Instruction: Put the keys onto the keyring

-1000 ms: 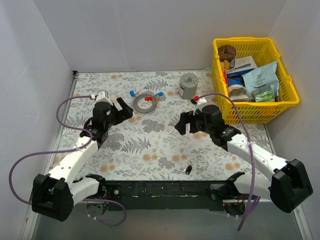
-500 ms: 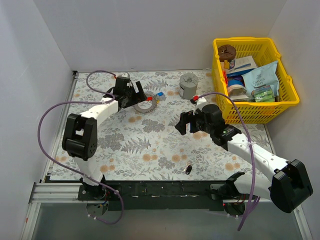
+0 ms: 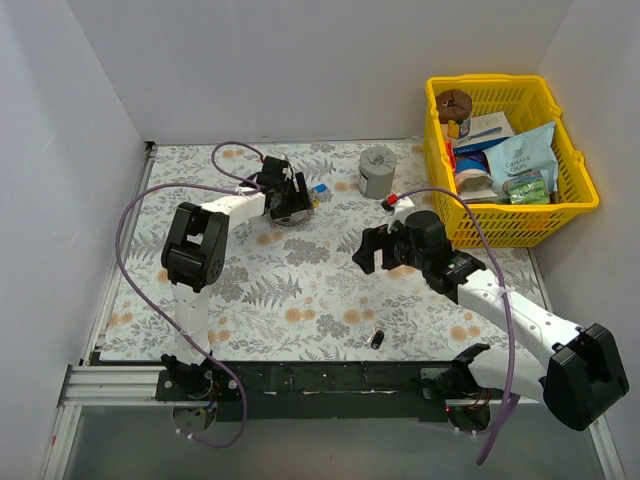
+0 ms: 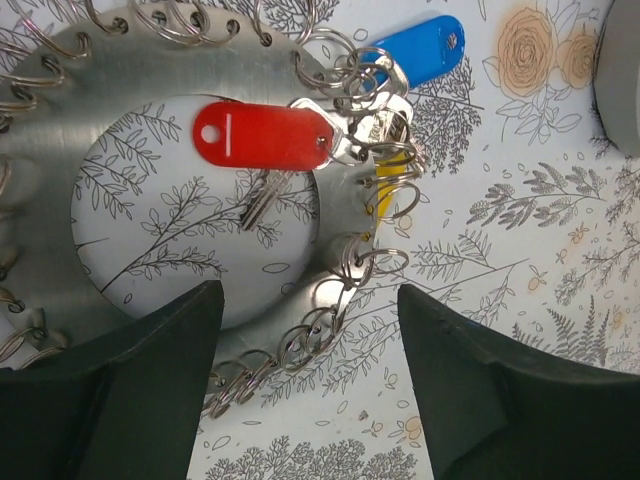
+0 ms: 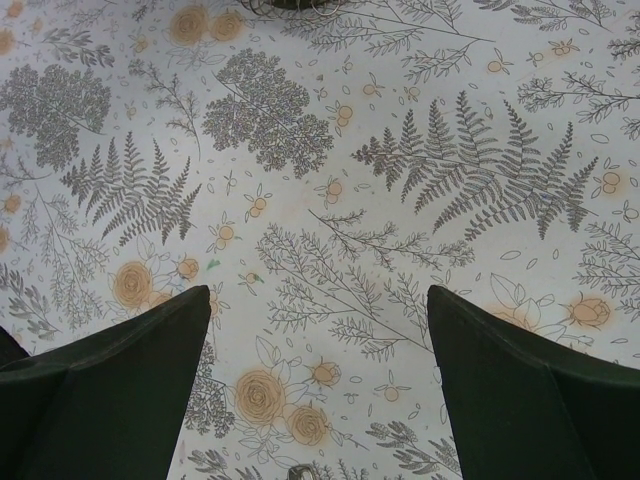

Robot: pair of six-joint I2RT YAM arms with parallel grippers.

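The keyring [image 4: 190, 70] is a flat silver ring with many small split rings along its rim, lying on the floral cloth. A red-headed key [image 4: 265, 135] lies across its hole. A blue-headed key [image 4: 420, 48] and a yellow piece [image 4: 385, 190] sit at its right rim among the split rings. My left gripper [image 4: 310, 305] is open and hovers just above the ring's near rim, touching nothing. In the top view it [image 3: 288, 196] covers most of the keyring [image 3: 283, 219], with the blue key [image 3: 320, 188] showing beside it. My right gripper [image 3: 367, 250] is open and empty over bare cloth [image 5: 320, 300].
A grey cylindrical cup [image 3: 377, 170] stands right of the keyring; its edge shows in the left wrist view [image 4: 622, 80]. A yellow basket [image 3: 437, 150] full of packets is at the far right. A small black cylinder [image 3: 377, 339] lies near the front edge.
My left arm has swung from the left side of the table out to the far middle and now hangs over the keyring. The right arm has barely moved.
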